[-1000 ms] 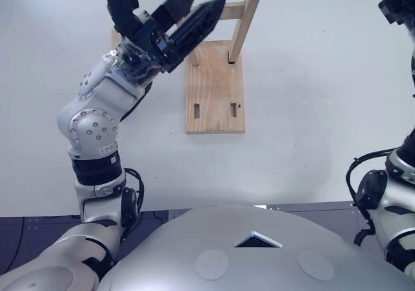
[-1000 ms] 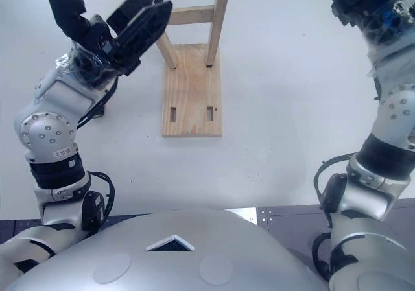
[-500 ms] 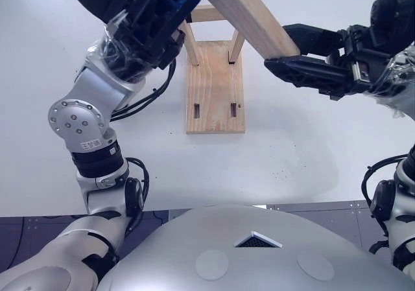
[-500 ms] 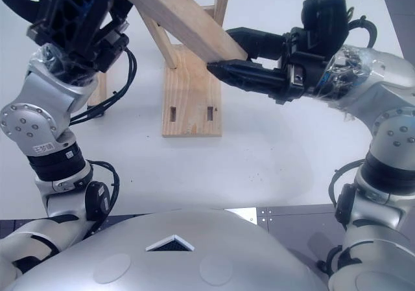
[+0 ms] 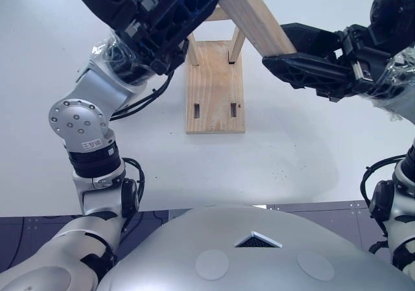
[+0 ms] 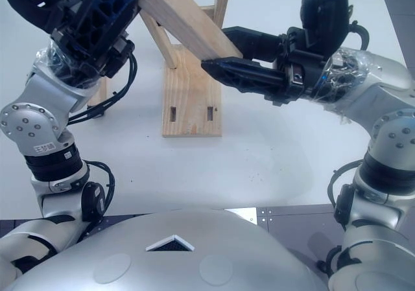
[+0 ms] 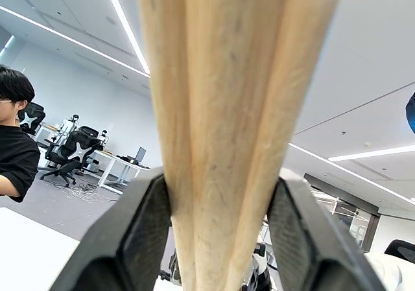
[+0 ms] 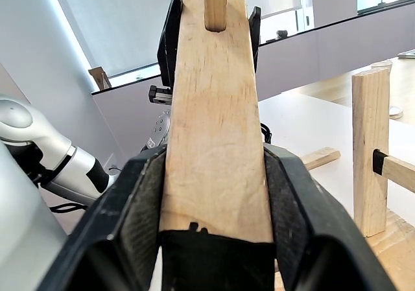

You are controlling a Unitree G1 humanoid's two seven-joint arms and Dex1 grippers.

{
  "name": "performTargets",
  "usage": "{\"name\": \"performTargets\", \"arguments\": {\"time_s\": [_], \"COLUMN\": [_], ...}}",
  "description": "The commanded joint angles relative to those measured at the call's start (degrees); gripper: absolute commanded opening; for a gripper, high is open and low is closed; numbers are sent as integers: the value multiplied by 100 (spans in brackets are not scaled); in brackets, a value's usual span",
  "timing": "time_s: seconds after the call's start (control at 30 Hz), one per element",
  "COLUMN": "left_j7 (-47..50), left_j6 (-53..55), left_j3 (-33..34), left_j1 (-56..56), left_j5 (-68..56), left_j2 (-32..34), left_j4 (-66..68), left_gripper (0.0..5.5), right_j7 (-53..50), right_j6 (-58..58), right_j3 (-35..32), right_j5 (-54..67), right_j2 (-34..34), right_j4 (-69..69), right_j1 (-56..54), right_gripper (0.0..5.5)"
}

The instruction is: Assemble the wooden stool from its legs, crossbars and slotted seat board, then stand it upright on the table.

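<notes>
loose wooden leg (image 5: 256, 20) up in the air, left gripper (image 5: 194, 2) pinching its upper part, right gripper (image 5: 275, 45) clamped on the lower end, seat board (image 5: 214, 100) flat on the table (image 5: 311, 142), two legs (image 6: 222, 6) standing in it

A pale wooden leg (image 5: 256, 22) slants above the flat slotted seat board (image 5: 214, 100).

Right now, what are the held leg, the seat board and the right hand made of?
Leg: pale bare-looking wood, grain visible, no gloss. Seat board: same light wood, grain streaks, cut slots, apparently unvarnished. Right hand: matte black, probably moulded plastic; the look can't confirm.
</notes>
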Motion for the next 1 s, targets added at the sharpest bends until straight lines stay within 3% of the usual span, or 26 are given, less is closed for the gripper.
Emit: {"name": "performTargets", "arguments": {"time_s": [0.03, 0.27, 0.53, 0.77, 1.0], "left_j7": [-59, -452, -1434, -2466, -3090], "left_j6": [-136, -257, -404, -901, -1649], "left_j3": [-6, 118, 247, 208, -141], "left_j1": [-15, 183, 709, 918, 1072], "left_j5": [332, 967, 1810, 2714, 3707], "left_j2": [67, 335, 1037, 1531, 1562], "left_j4": [154, 480, 1038, 1860, 2366], "left_gripper": [206, 204, 204, 204, 204], "right_j7": [-46, 380, 1305, 1497, 1529], "right_j6": [-24, -197, -1161, -1542, -1675], "right_j3": [81, 220, 415, 488, 473], "right_j5": [-40, -649, -2281, -2824, -3026], "right_j2": [-86, -371, -707, -600, -497], "right_j4": [-89, 138, 1383, 2015, 2168], "right_j1": [32, 318, 1005, 995, 1019], "right_gripper": [232, 375, 380, 380, 380]}}
